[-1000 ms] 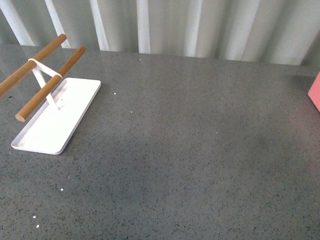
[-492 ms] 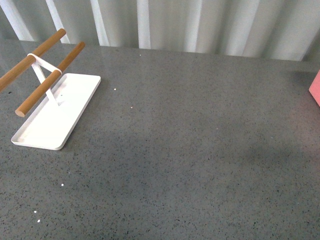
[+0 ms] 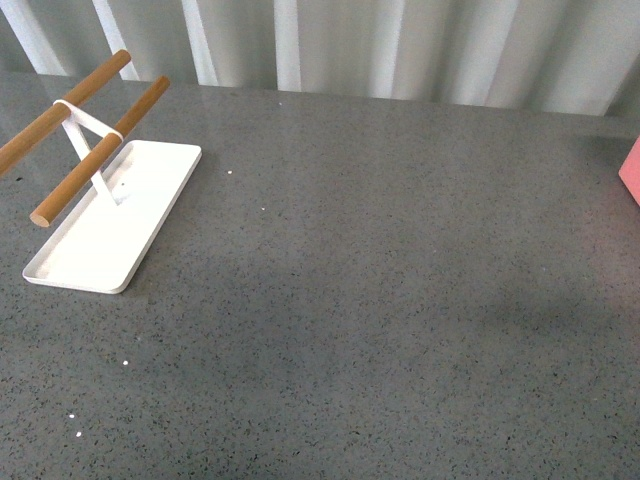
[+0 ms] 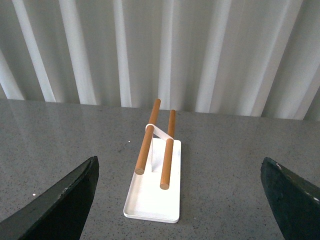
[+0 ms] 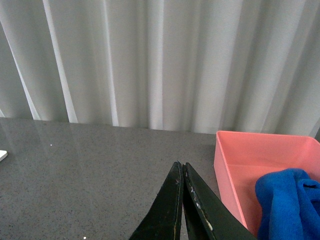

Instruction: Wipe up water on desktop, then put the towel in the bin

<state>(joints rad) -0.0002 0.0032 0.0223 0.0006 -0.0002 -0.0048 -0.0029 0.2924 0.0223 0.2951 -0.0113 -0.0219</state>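
Note:
The dark grey speckled desktop [image 3: 380, 280] fills the front view; neither arm shows there. Only a pink corner of the bin [image 3: 631, 175] shows at that view's right edge. In the right wrist view the pink bin [image 5: 235, 175] stands on the desktop [image 5: 85, 170], and the bright blue towel [image 5: 287, 205] lies bunched inside it. My right gripper [image 5: 181, 165] is shut and empty, its tips over the desktop just beside the bin's near wall. My left gripper [image 4: 177, 200] is open wide, with nothing between its dark fingers [image 4: 65, 200].
A flat white tray [image 3: 110, 225] with two wooden rods [image 3: 95, 165] on a white stand sits at the desktop's far left; it also shows as the tray [image 4: 152, 200] ahead of the left gripper. Pale pleated curtains [image 3: 400, 50] hang behind the desktop's back edge.
The tray, the bin's corner and the desktop's back edge have shifted slightly upward in the front view, so the camera's aim moved a little. Nothing on the desktop was moved.

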